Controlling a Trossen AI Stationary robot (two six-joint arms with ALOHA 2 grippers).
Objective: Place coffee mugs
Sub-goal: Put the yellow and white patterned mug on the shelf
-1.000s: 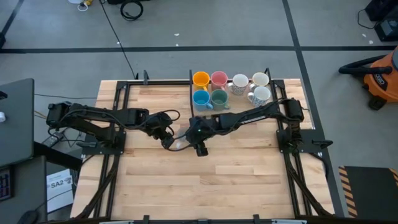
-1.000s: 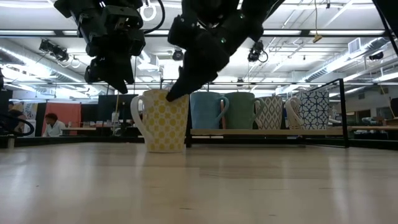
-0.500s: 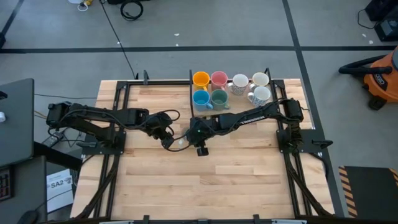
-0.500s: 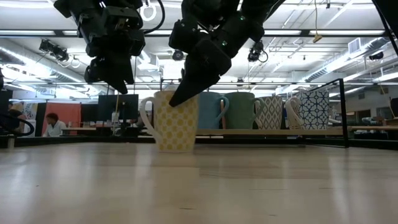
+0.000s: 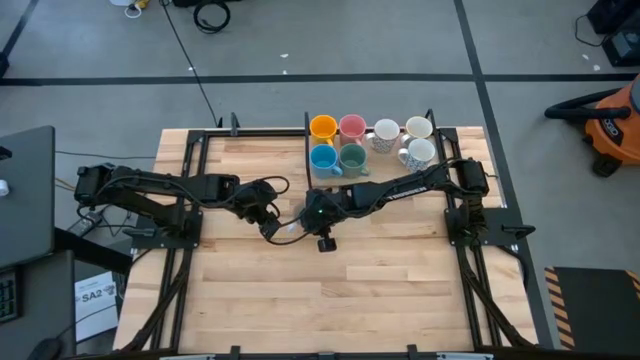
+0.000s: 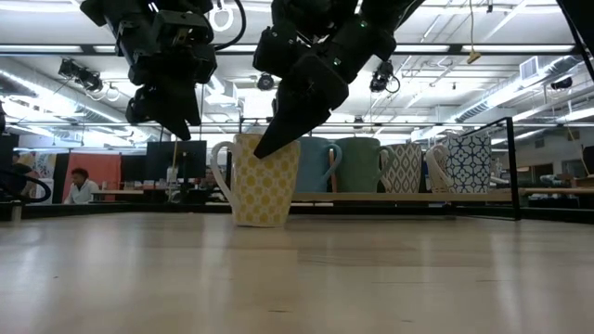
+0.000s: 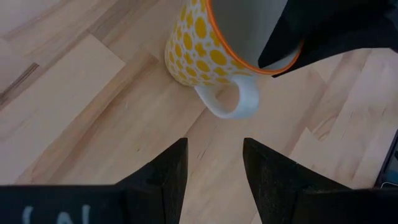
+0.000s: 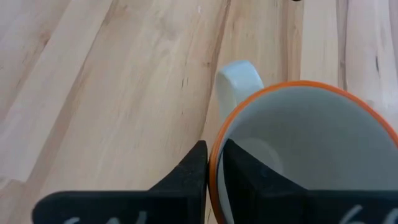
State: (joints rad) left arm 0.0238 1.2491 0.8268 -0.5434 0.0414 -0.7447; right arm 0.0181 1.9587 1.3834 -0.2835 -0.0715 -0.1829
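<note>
A white mug with yellow dots and an orange rim stands on its base on the wooden table, its handle toward my left arm. My right gripper is shut on its rim and reaches in over the table's middle. My left gripper hangs open above the table just left of the mug, with nothing between its fingers. In the high view the right gripper hides most of the mug. My right gripper pinches the mug's orange rim, off to one side of the handle, with one finger inside the cup and one outside. The fingers slant down from the table's right side. The mug stands upright with its base on the table.
A low black rack at the table's far edge holds several mugs: orange, pink, blue, teal and patterned white ones. Bare wood lies toward the near edge. An orange vacuum stands on the floor at the right.
My right gripper has shut on the mug's rim. As the fingers closed, the mug slid a little along the table toward the right edge, staying upright on its base.
</note>
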